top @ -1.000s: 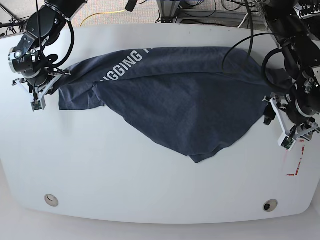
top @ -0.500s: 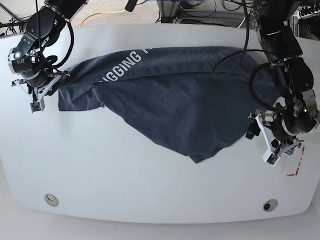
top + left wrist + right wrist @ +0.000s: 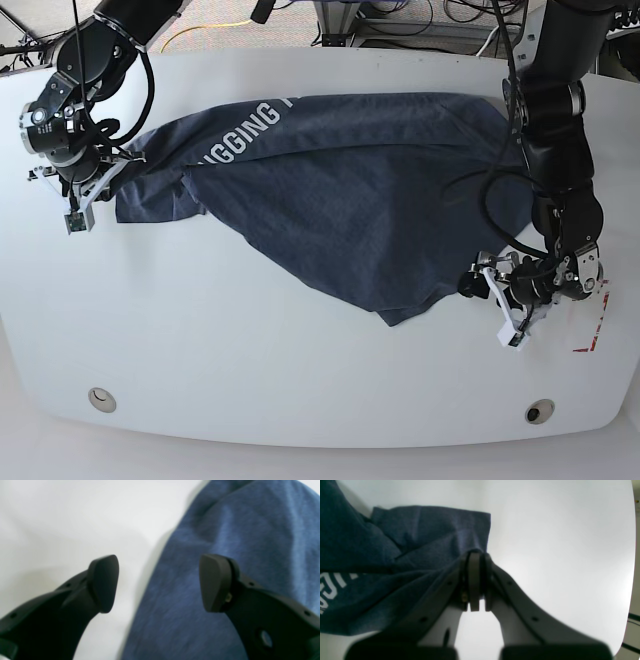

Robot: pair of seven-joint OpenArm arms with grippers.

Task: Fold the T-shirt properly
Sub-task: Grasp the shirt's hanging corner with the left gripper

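White table (image 3: 250, 370), rounded corners. At base view's left, right gripper (image 3: 476, 555) clamped on sleeve edge of navy T-shirt (image 3: 350, 200), spread rumpled across table's middle. At right, left gripper (image 3: 157, 582) agape over hem. Behind: cables (image 3: 400, 20), floor.

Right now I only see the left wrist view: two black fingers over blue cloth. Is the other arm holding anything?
Observer: Yes. The right gripper is shut on the shirt, pinching cloth by a sleeve.
Operator: Any print on the shirt?
Observer: White lettering near its far edge, partly hidden by a fold.
Operator: Is it folded neatly?
Observer: No. It lies rumpled, one corner pointing toward the table's near edge.
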